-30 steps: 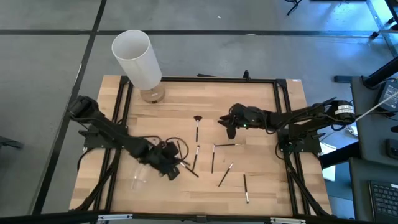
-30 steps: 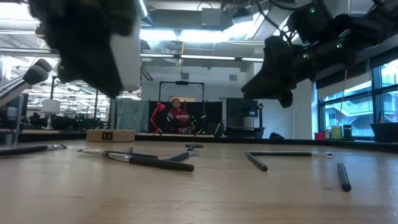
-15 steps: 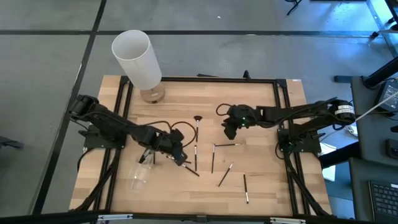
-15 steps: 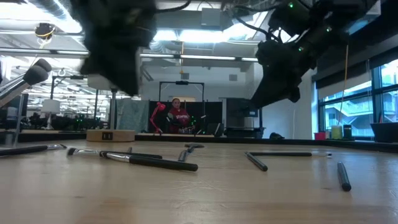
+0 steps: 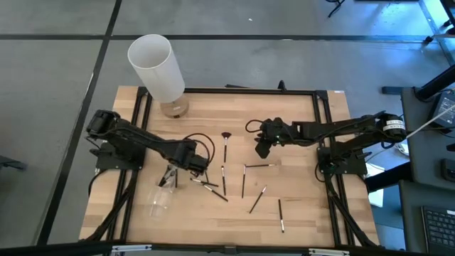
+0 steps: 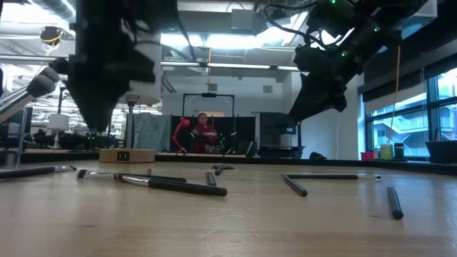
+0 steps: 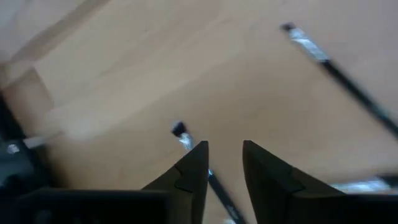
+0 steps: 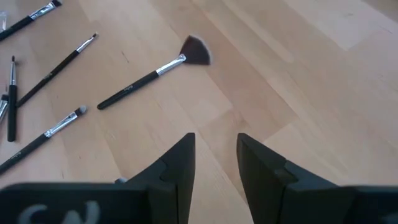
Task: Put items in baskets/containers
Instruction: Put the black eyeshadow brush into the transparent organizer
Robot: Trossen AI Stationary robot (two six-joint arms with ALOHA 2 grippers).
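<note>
Several thin dark makeup brushes lie flat on the wooden table (image 5: pixel 298 114), among them a fan brush (image 5: pixel 225 141) (image 8: pixel 186 53) and a loose group (image 5: pixel 207 186) below my left gripper. The clear cup (image 5: pixel 158 201) lies near the table's left near corner. My left gripper (image 5: pixel 193 165) (image 7: pixel 224 168) hovers open, with a narrow gap, above one brush (image 7: pixel 181 132) that runs under its fingers. My right gripper (image 5: pixel 261 148) (image 8: pixel 216 165) hangs open above bare wood, right of the fan brush. In the low view both grippers (image 6: pixel 100 118) (image 6: pixel 318 107) are clear of the table.
A lamp with a white shade (image 5: pixel 156 67) and a tan wooden base stands at the table's far left corner. A black frame (image 5: pixel 249 91) rims the table. More brushes (image 5: pixel 257 200) (image 5: pixel 281 215) lie toward the near right. A person (image 6: pixel 206 132) shows in the room beyond.
My left gripper has moved from beside the clear cup toward the table's far edge, dipping a little. My right gripper has tipped to point more steeply down. In the low view the nearest brush has slid slightly.
</note>
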